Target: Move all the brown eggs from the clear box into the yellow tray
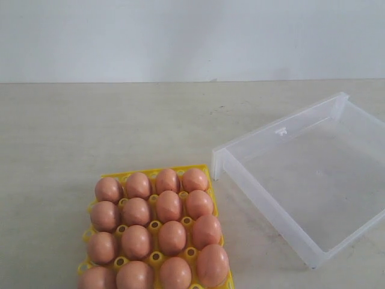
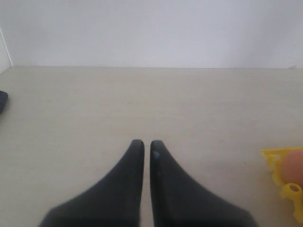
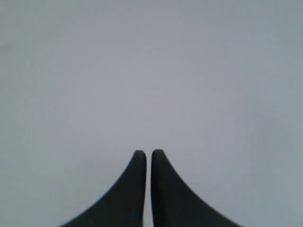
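Reddish-brown oval eggs [image 1: 169, 206] fill every visible cup of the bright yellow lattice plastic tray [image 1: 154, 174], which sits near-left on the pale beige tabletop [image 1: 120, 120]. There are four across, and the nearest row is cut by the frame edge. Each egg sits end-up in its cup and apart from its neighbours, so none can roll.

The large shallow clear plastic box [image 1: 264, 198] lies to the right, angled. Its near-left corner is just beside the tray's far-right corner. No eggs show inside it. Judgement: the transfer looks finished.

Left gripper [image 2: 147, 143]: the black jaws are drawn together with only a slit between them, and they hold nothing. It hangs over bare table, left of the tray. One tray corner and an egg [image 2: 294, 165] show at that view's margin.

Right gripper [image 3: 148, 153]: the jaws are likewise closed and empty, facing a blank grey-white surface. Where it sits in the scene I cannot tell.

Room: the table is wide open far and left of the tray. The tight spot is the tray-box gap. Neither arm appears in the exterior view.
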`<state>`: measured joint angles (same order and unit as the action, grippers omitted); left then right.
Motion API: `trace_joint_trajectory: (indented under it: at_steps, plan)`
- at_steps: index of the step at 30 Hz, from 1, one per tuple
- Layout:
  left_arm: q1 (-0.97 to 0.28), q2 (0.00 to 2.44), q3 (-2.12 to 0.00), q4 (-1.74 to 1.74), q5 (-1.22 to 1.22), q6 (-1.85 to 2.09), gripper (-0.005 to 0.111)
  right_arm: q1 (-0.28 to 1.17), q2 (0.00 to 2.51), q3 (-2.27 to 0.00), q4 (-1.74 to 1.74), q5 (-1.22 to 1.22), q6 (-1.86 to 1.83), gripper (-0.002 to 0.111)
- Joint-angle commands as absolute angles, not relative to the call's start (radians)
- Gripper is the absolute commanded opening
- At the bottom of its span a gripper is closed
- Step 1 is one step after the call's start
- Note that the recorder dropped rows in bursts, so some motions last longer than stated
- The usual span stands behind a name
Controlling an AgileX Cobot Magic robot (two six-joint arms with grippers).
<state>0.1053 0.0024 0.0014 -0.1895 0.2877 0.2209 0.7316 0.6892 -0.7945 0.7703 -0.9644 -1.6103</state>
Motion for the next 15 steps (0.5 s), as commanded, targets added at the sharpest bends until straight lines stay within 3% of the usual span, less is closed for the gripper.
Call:
trace_joint_trajectory:
  at_steps: [1, 4, 8, 15]
  plan:
    - [0.108, 0.0, 0.0, -0.194, 0.284, 0.228, 0.004, 0.728, 0.669, -0.919, 1.359, -0.275, -1.982, 0.0]
    - [0.108, 0.0, 0.0, -0.194, 0.284, 0.228, 0.004, 0.728, 0.684, -0.919, 1.744, -0.1, -2.069, 0.0]
    - [0.108, 0.0, 0.0, -0.194, 0.284, 0.228, 0.004, 0.73, 0.686, -0.866, 1.744, -0.088, -1.701, 0.0]
    - [0.108, 0.0, 0.0, -0.194, 0.284, 0.228, 0.004, 0.73, 0.626, -0.879, 1.744, -0.149, -1.571, 0.0]
